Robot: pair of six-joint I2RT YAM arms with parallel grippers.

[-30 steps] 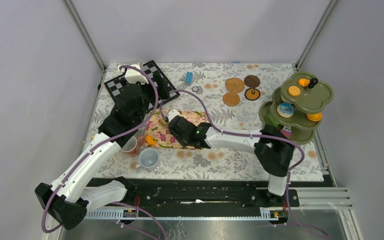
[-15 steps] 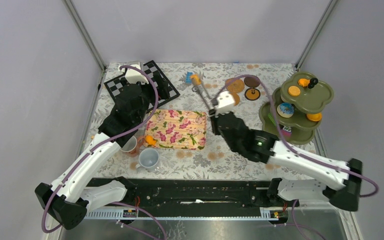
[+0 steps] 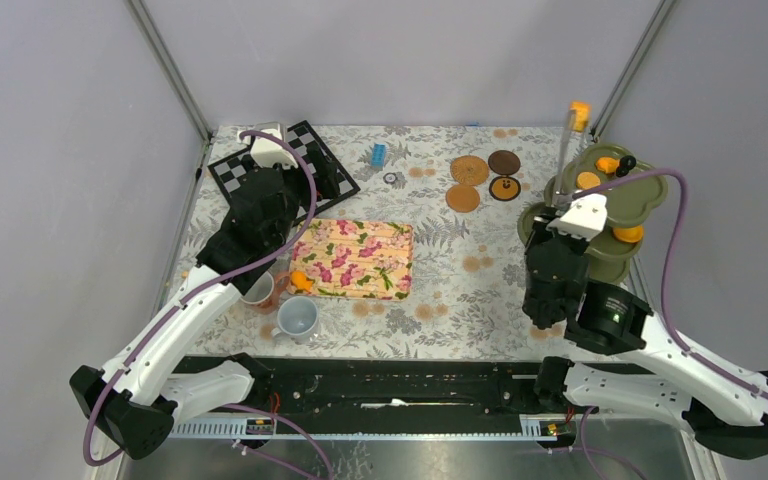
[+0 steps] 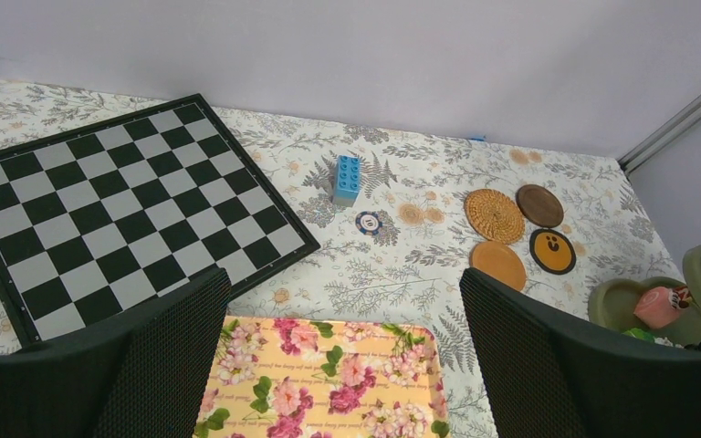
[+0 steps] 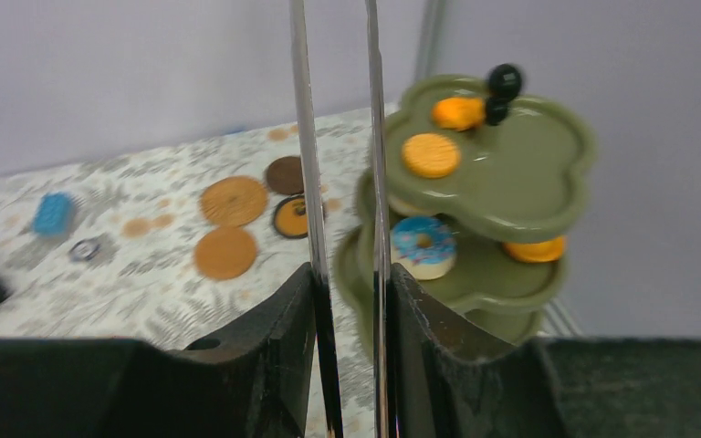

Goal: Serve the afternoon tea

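Altogether, four coasters [image 3: 469, 170] and two mugs [image 3: 297, 318] show; right hand [image 5: 351, 283] clamps tongs [image 5: 301, 137].

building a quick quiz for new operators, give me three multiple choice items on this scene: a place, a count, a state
1. Where is the blue-iced doughnut? A top tier; B floral tray; C tier under the top.
2. How many round coasters are there? A four; B two; C six.
3. The right gripper is: A open, empty; B shut on the tongs; C shut on a mug.
Answers: C, it sits on the stand below the top tier; A, four lie grouped together; B, it clamps both tong arms.
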